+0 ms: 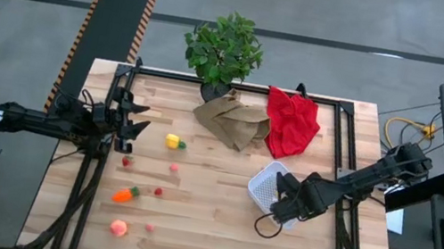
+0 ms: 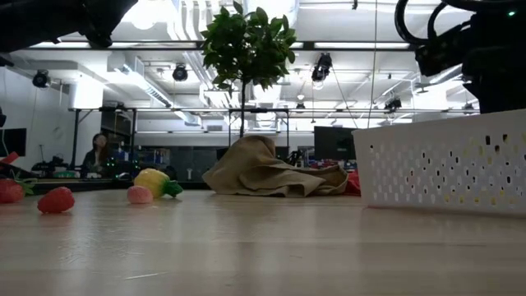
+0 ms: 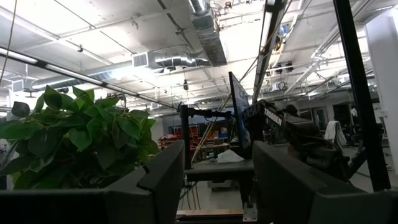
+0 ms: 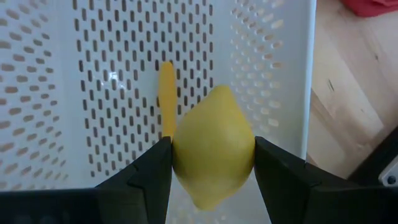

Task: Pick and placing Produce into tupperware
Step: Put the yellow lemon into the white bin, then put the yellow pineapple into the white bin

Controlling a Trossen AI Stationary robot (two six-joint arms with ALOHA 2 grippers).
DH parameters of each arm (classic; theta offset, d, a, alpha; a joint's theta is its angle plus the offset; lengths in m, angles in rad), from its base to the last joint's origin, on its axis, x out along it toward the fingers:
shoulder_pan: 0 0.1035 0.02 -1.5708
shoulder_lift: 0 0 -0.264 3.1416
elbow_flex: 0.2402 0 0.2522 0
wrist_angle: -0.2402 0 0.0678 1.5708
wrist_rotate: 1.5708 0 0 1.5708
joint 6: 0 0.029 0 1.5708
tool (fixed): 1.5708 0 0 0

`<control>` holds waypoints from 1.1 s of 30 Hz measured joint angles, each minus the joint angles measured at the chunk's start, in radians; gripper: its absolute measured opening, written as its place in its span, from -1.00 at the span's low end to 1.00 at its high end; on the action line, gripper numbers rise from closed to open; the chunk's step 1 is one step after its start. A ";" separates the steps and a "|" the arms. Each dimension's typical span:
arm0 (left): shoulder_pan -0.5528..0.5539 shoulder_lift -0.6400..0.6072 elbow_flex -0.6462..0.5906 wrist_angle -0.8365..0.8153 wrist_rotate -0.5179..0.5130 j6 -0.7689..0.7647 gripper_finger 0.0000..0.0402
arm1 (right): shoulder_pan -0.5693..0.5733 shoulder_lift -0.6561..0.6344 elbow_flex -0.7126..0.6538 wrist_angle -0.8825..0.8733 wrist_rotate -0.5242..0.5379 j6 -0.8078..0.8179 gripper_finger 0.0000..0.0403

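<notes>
Over the white tupperware [image 1: 264,186] at the table's right side, the right gripper [image 4: 212,163] clamps a yellow lemon [image 4: 213,143] between both fingers. Left gripper [image 1: 133,127] waits at the left edge, fingers apart and empty. Pineapple [image 1: 173,142], carrot [image 1: 125,193], peach [image 1: 119,228] and berries [image 1: 158,192] lie on the wooden table [image 1: 195,229]. Behind stand a potted plant [image 1: 223,50], brown cloth and red cloth [image 1: 291,123].

Overhead looking down, low table-level view, both showing plant [image 1: 224,50], two wrist close-ups
</notes>
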 joint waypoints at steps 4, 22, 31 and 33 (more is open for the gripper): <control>0.000 0.000 0.000 0.000 0.000 0.000 -0.12 | 0.000 0.000 -0.003 -0.001 -0.003 0.000 0.01; 0.000 0.000 0.000 0.000 0.000 0.000 -0.12 | 0.007 0.000 0.084 0.021 0.162 -0.054 0.24; 0.000 0.000 -0.002 0.000 0.000 0.000 -0.12 | 0.000 -0.003 0.210 0.475 0.404 -0.543 0.18; 0.000 0.000 -0.003 0.000 0.000 0.000 -0.12 | -0.003 -0.003 0.207 0.630 0.393 -0.677 0.18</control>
